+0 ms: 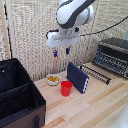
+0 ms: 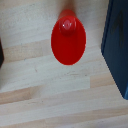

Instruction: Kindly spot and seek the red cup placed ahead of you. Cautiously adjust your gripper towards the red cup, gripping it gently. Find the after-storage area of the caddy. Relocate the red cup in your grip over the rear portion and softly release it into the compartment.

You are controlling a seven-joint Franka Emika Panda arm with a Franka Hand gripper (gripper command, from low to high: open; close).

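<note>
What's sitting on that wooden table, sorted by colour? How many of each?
Red: 1, the cup
Black: 1, the caddy
Dark blue: 1, the slab-shaped box
White: 1, the little bowl holding yellow pieces
Dark grey: 1, the toaster oven
Total: 5

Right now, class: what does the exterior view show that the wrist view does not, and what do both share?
Exterior only: the gripper hanging open above the table, the black caddy, the white bowl and the toaster oven.
Wrist only: a straight-down look at the cup, seen as a red oval.
Both: the red cup, the dark blue box beside it and the wooden table.
</note>
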